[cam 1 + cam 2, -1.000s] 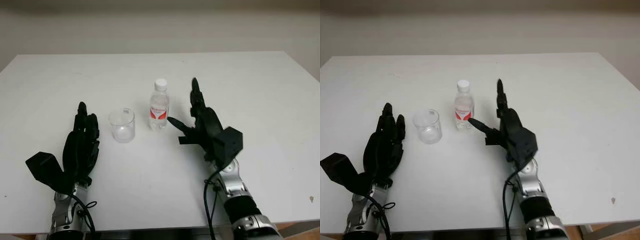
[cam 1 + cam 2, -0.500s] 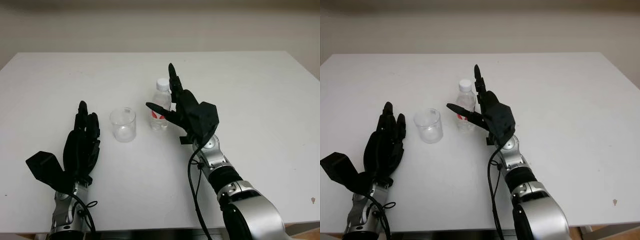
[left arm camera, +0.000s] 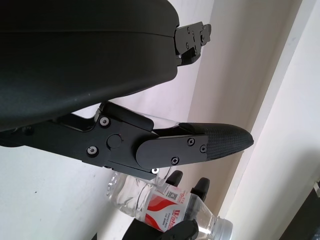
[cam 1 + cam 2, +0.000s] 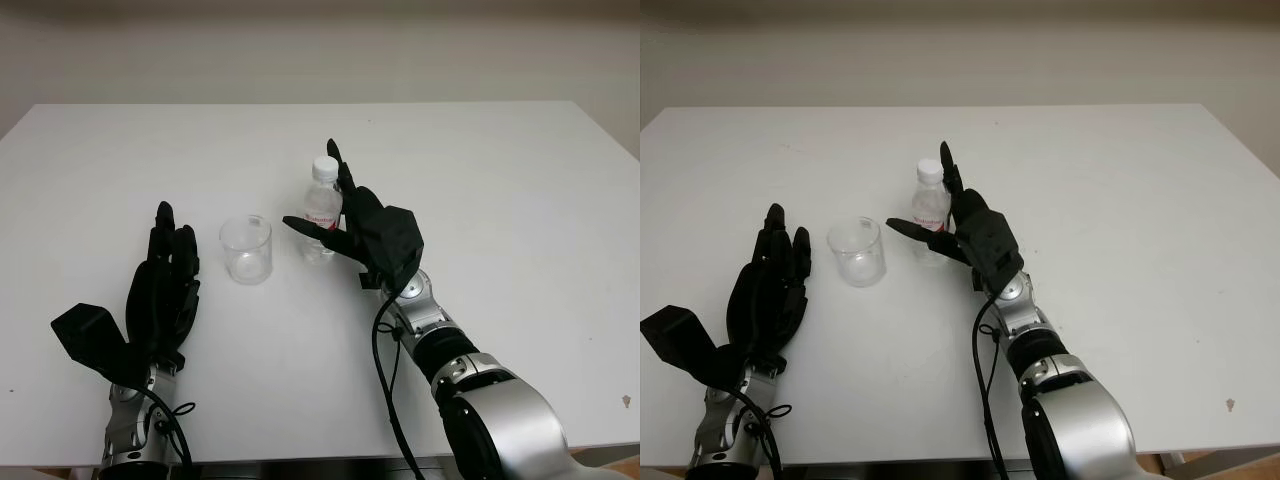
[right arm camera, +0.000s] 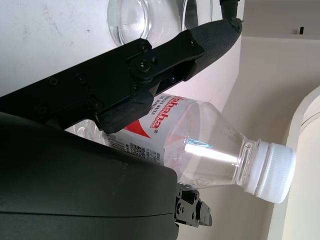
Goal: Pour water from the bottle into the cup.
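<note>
A small clear water bottle (image 4: 322, 196) with a white cap and a red label stands upright at the middle of the white table (image 4: 510, 180). An empty clear plastic cup (image 4: 246, 250) stands just to its left. My right hand (image 4: 310, 186) is open around the bottle: the thumb crosses in front of the label and the other fingers rise beside the cap. In the right wrist view the bottle (image 5: 200, 150) lies close against the palm, with the cup (image 5: 145, 20) beyond the thumb. My left hand (image 4: 172, 238) is open and idle, left of the cup.
The table's near edge runs just below both forearms. A pale wall stands behind the far edge. Bare tabletop stretches to the right of the bottle and behind it.
My right hand has moved forward and left from beside the bottle until its thumb and fingers bracket it. Bottle, cup and left hand have stayed put.
</note>
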### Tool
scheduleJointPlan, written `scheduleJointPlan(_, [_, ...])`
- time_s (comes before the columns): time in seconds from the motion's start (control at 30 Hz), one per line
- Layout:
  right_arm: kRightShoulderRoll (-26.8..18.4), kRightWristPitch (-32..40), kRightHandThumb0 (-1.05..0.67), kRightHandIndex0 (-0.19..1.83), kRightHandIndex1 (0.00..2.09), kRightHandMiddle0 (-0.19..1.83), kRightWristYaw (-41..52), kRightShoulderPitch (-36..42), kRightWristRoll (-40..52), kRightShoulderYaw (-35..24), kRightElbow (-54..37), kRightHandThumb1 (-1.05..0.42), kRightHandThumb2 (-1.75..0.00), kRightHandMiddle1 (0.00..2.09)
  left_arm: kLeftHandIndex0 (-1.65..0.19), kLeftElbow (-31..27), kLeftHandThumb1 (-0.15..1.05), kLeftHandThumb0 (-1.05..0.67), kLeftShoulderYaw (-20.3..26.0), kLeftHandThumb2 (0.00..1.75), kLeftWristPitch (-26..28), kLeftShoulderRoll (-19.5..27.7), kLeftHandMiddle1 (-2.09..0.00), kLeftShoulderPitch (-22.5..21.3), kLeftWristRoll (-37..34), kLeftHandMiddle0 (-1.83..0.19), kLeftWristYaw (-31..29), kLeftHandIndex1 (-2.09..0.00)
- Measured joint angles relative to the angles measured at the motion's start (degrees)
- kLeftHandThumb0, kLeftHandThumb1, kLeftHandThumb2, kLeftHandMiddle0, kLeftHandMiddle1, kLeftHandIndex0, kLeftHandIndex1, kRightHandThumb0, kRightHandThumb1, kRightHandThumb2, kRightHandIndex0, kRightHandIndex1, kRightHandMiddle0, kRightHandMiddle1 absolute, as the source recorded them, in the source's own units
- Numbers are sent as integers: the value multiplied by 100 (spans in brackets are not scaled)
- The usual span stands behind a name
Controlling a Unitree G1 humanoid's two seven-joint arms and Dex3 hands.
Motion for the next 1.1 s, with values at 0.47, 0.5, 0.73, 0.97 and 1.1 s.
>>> scheduleJointPlan(0.47, [225, 12, -67, 26, 35, 13, -385, -63, 203, -252, 213, -88, -5, 24, 19, 7, 105, -75, 5, 47, -25, -44, -4, -8, 3, 19, 86, -1])
scheduleJointPlan(0.5, [235, 27, -65, 20, 63, 7, -390, -69, 221, -263, 214, -88, -5, 55, 19, 8, 105, -74, 6, 46, -27, -45, -3, -8, 2, 19, 85, -1])
scheduleJointPlan(0.73, [269, 86, -49, 49, 188, 30, -178, -167, 466, -448, 251, -92, -6, 187, 19, 8, 105, -75, 5, 47, -68, -56, -4, -10, 1, 19, 88, -2])
scheduleJointPlan(0.97, [255, 121, -51, 97, 208, 68, -6, -202, 389, -401, 259, -104, -14, 208, 19, 7, 105, -74, 3, 48, -77, -70, -4, -10, 2, 19, 127, -3])
scheduleJointPlan(1.1, [202, 113, -46, 137, 209, 107, -67, -259, 125, -227, 255, -105, -34, 209, 19, 44, 105, -75, 0, 47, -103, -70, -4, -27, 3, 19, 118, -3])
